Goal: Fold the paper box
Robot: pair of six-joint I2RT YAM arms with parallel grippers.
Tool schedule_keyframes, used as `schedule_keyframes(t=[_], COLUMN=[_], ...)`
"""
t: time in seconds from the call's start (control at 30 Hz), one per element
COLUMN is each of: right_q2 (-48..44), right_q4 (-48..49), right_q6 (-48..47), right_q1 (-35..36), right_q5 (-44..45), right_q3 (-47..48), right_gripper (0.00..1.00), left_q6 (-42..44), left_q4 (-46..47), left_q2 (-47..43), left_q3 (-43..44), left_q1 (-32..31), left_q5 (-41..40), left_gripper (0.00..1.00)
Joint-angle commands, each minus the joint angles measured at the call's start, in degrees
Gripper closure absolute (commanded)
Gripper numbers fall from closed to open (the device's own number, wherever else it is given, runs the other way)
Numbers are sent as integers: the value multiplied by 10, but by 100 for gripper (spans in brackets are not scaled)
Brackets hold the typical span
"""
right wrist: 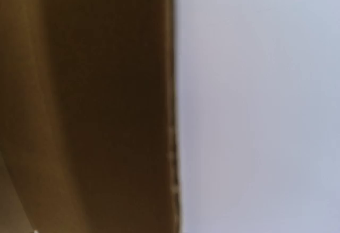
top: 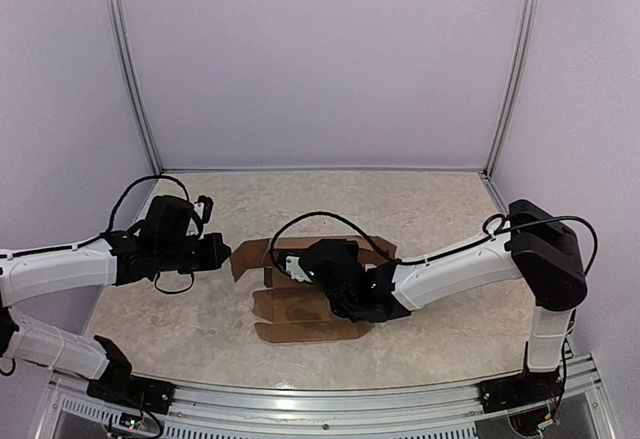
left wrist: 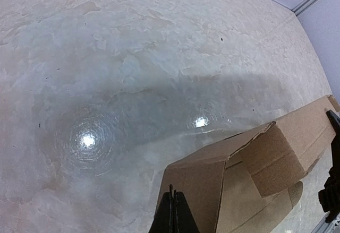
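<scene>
**Half-raised brown card box between two closed grippers**

The box [top: 300, 331] is plain, unprinted brown cardboard, matte and slightly fibrous, die-cut with rounded tabs and straight creases. It lies on the table [top: 430, 209] in front of the two arm bases. Its near panels are flat and its far and left flaps are lifted. From the left wrist, the box [left wrist: 234, 174] shows a folded-up corner, a raw corrugated edge and a squarish inner flap that casts a shadow.

The table [left wrist: 106, 58] around the box is a glossy, pale beige slab with a marbled pattern, and it mirrors two round lamp spots.

The left gripper [top: 220, 252] sits at the box's left flap. Its black tapered fingers [left wrist: 172, 206] are pressed together to a thin seam. I cannot tell whether card is pinched between them.

The right gripper [top: 345, 294] is black and blocky and bears on the box's middle from the right, fully closed. Its fingers are hidden. Its own camera sees only a blurred brown sheet of the box [right wrist: 95, 105], close up, with a rough cut edge against the smooth lilac wall [right wrist: 255, 105].
</scene>
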Motion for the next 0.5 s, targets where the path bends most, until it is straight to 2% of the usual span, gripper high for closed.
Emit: schedule_keyframes(t=[0.0,0.47], right_q2=[23,36], right_q4=[10,-2], right_q6=[8,41], right_q1=[4,5], right_q5=[13,9], right_q3=[-11,-24], right_gripper=[100,100], left_q6=[7,31], left_q4=[49,120], left_q2=[22,96], left_q3=[-23,-28], left_q1=[-5,-46], left_q5=[27,65], left_gripper=[100,100])
